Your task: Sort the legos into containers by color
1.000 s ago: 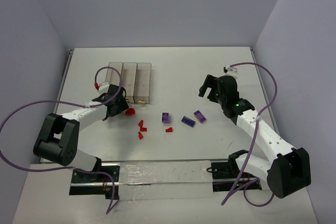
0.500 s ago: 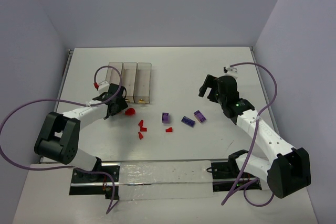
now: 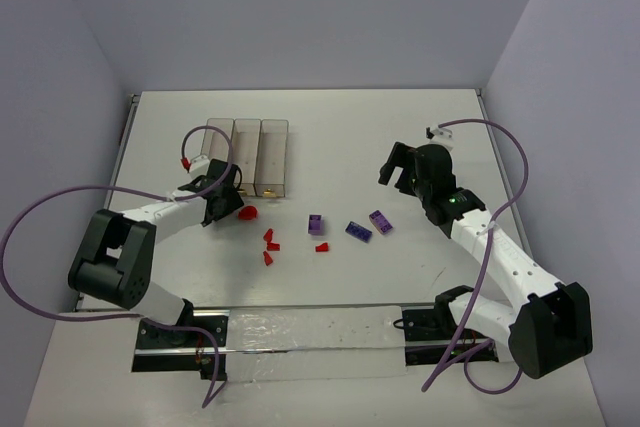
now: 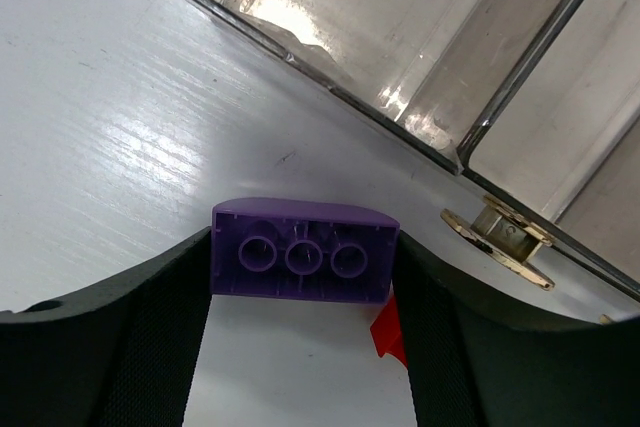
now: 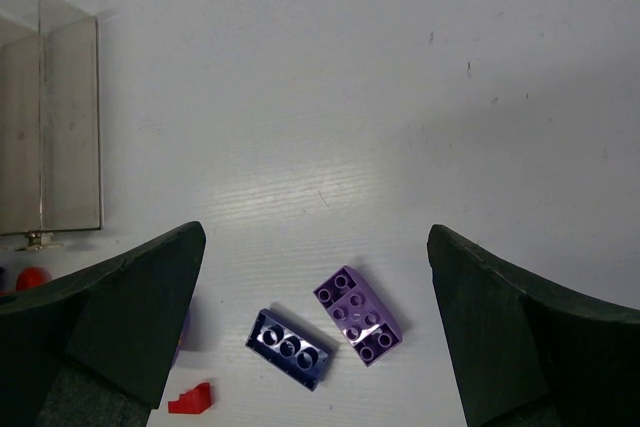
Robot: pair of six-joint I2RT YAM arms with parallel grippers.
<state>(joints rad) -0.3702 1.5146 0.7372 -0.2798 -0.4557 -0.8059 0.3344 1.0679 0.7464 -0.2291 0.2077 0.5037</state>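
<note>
**Left tool (image 3: 225, 204) clamps purple brick (image 4: 300, 262) just short of containers (image 3: 247, 155); right tool (image 3: 398, 169) hangs w/ fingers wide apart, nothing btwn them.**

White worktop (image 3: 330, 127) carries everything. The three joined clear containers stand in a row just beyond left tool's tips. Brick sits crosswise btwn that tool's fingers, each end against a finger, hollow side w/ three round tubes facing the wrist cam. One red piece (image 3: 249, 213) lies just beside left tool, on its right. Four small red wedges (image 3: 270, 245) are scattered a bit farther that way. Under right tool, framed btwn its fingers, lie two purple bricks (image 5: 359, 315), near each other but apart, one darker, one lighter. A third purple brick (image 3: 316, 224) lies farther off, toward left tool.
</note>
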